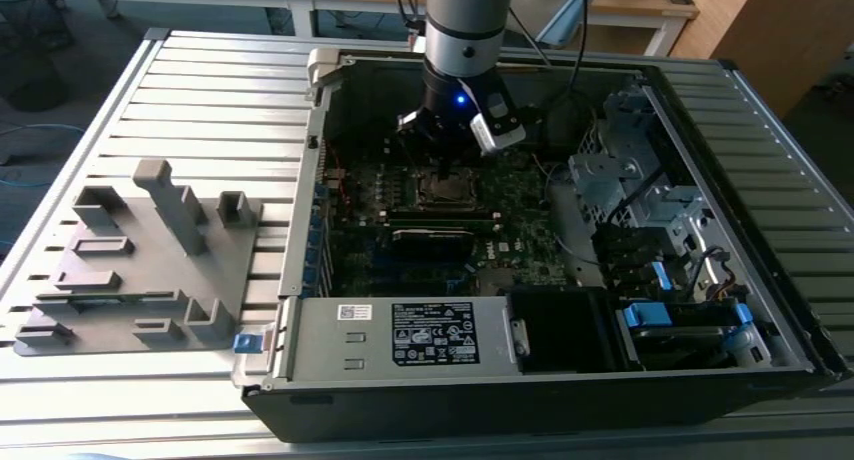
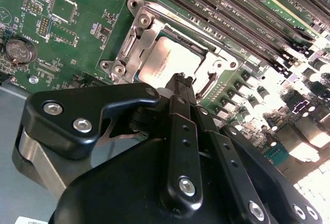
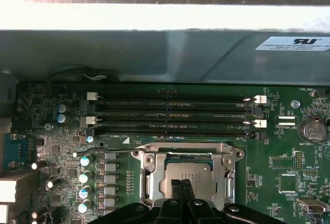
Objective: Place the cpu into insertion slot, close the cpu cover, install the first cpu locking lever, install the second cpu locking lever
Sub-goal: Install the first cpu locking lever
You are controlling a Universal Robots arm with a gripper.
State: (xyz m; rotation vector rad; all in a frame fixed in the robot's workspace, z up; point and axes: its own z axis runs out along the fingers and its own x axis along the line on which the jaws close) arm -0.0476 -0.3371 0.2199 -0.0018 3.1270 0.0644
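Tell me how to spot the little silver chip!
Look inside the open black computer case at the dark green motherboard. Beside the long black memory slots sits a silvery square metal frame. The dull silver-grey square chip shows through its window, plain and smooth, by the black claw.

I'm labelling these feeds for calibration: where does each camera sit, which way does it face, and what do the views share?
Exterior view: off the arm, looking down into the open black computer case; the grey arm and black gripper show.
First wrist view: on the arm, facing the dark green motherboard; the gripper's tip shows.
Second wrist view: on the arm, behind the gripper, facing the board obliquely; its black body shows.
Shared: both wrist views show the gripper over the silver-grey square cpu in the silvery metal cover frame.
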